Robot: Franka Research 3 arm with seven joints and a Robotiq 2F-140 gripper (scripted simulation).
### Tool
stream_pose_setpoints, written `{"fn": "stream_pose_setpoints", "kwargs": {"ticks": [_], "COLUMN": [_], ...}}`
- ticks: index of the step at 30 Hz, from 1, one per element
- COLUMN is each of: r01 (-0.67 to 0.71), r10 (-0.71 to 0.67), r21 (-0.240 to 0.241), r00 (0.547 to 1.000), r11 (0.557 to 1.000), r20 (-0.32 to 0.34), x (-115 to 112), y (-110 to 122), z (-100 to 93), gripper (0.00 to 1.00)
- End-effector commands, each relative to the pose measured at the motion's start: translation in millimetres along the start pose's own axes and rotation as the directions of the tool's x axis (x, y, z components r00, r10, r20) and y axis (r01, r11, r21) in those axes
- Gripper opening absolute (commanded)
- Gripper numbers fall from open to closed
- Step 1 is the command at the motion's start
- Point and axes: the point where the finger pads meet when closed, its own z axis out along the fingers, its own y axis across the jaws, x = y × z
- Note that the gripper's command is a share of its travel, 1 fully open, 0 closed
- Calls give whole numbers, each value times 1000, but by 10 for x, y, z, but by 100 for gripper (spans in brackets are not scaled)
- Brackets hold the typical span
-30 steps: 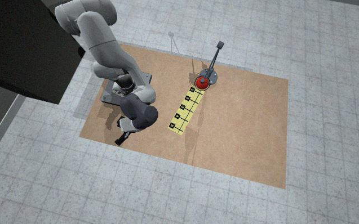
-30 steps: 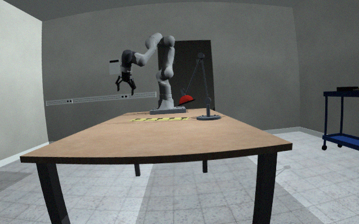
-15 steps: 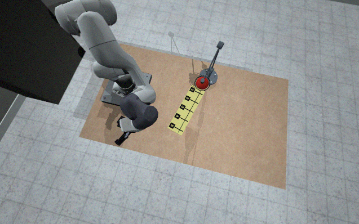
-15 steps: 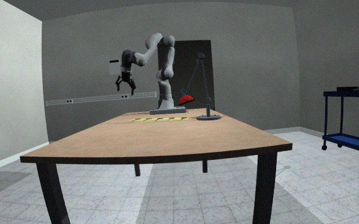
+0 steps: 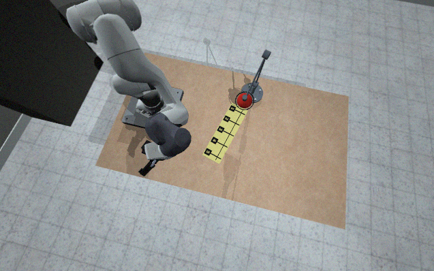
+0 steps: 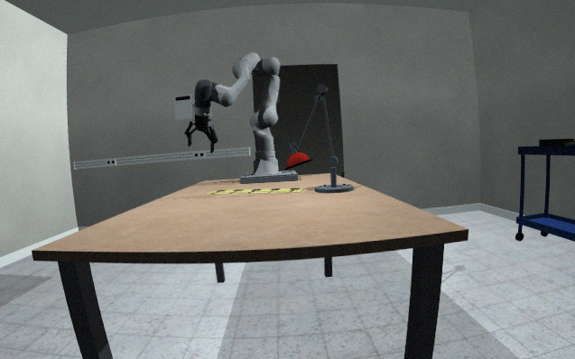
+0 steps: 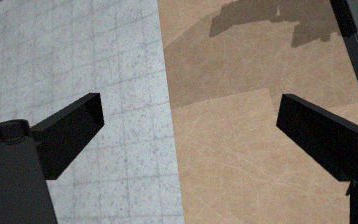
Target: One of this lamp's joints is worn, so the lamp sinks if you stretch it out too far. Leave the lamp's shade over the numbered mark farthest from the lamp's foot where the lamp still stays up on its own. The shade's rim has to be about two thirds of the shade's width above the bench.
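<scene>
The lamp has a round grey foot on the wooden bench and a folded dark arm with its elbow high up. Its red shade hangs close to the foot, above the near end of a yellow strip with several numbered marks; it also shows in the side view, just above the bench. My gripper is open and empty, high above the bench's edge, far from the lamp. In the wrist view the fingers stand wide, with bench and floor below them.
My arm's base plate is bolted on the bench beside the strip. A blue cart stands on the floor at the right. A large dark block fills the top-left corner of the overhead view.
</scene>
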Motion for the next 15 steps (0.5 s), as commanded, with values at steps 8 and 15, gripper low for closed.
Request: {"fn": "stream_pose_setpoints", "kwargs": {"ticks": [8,15], "r01": [0,64], "r10": [0,-63], "r21": [0,-23], "r00": [1000,996], "r11": [1000,998], "r20": [0,61], "x": [0,-68], "y": [0,206], "z": [-1,-180], "gripper": [100,100]}}
